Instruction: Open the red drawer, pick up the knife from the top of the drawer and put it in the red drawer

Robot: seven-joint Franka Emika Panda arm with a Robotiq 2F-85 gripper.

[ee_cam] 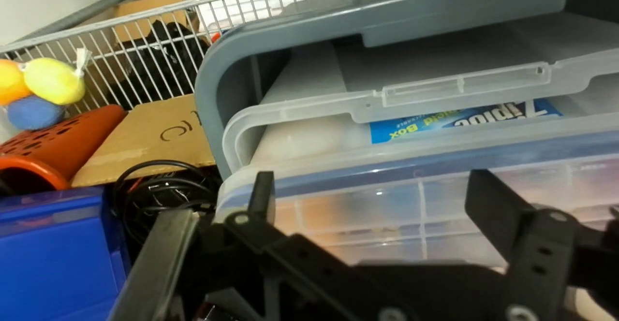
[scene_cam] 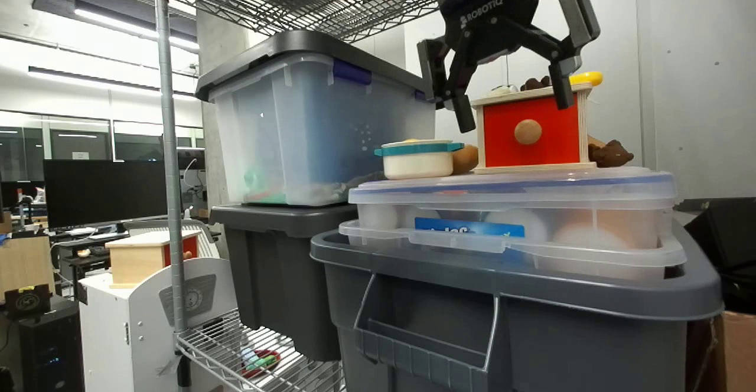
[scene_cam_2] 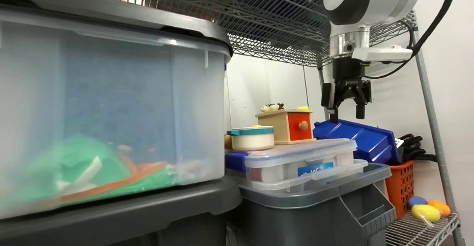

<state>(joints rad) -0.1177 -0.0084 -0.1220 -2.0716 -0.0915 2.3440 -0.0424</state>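
- A smooth, rounded white arm (scene_cam_2: pixel 387 5) with a broad black band (scene_cam_2: pixel 357 7)
- Under it, a shiny silver collar (scene_cam_2: pixel 340 43) with a small dark spot (scene_cam_2: pixel 348 47)
- A white case (scene_cam_2: pixel 383 54) beside that, thick black cable (scene_cam_2: pixel 440 18) at its end
- Black gripper (scene_cam: pixel 514 108), jointed fingers (scene_cam: pixel 464 113); I can read ROBOTIQ in pale letters (scene_cam: pixel 484 9)
- Round screw heads (ee_cam: pixel 558 215) along the fingers

You have a teal-rimmed cream pot (scene_cam: pixel 417 165) on a lidded clear box (scene_cam: pixel 626 191), stacked on a grey tub (scene_cam: pixel 590 333). In an exterior view you find a tilted blue bin (scene_cam_2: pixel 361 140) near an orange basket (scene_cam_2: pixel 401 190) (its wall full of holes), and a rounded yellow bundle (scene_cam_2: pixel 426 213) on a wire shelf (scene_cam_2: pixel 407 229).
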